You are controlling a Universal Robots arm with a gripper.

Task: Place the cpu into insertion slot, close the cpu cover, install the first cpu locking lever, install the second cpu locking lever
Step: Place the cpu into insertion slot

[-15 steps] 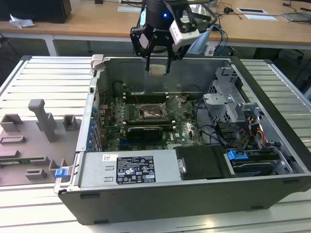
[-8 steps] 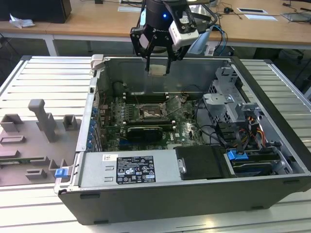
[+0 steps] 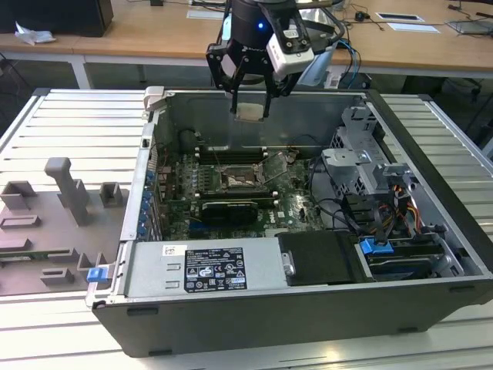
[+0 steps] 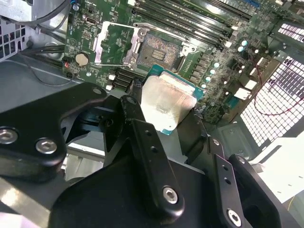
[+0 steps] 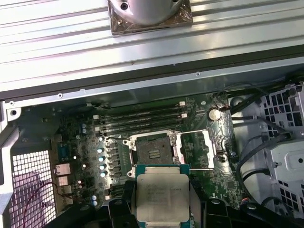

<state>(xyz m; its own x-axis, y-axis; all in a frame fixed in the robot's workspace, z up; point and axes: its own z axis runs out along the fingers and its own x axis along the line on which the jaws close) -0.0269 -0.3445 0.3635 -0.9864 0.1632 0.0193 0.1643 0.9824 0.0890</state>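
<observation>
My gripper (image 3: 250, 108) hangs above the open computer case, shut on the cpu (image 3: 250, 112), a flat square chip with a pale silver top. In both wrist views the cpu (image 4: 166, 100) (image 5: 161, 194) sits clamped between the black fingers (image 4: 137, 114), lifted well above the motherboard. Below it lies the insertion slot (image 3: 242, 179) (image 4: 159, 45) (image 5: 152, 153), uncovered, its dark contact field exposed. The cpu cover (image 4: 111, 45) (image 5: 194, 149), a thin silver frame, is swung open beside the slot. Thin wire levers stand raised by the socket.
Memory slots (image 3: 231, 154) run behind the socket, and a long black expansion card (image 3: 229, 210) lies in front of it. A drive cage (image 3: 362, 166) and loose cables (image 3: 339, 212) are at the exterior view's right. Grey fixtures (image 3: 65, 189) stand on the table at its left.
</observation>
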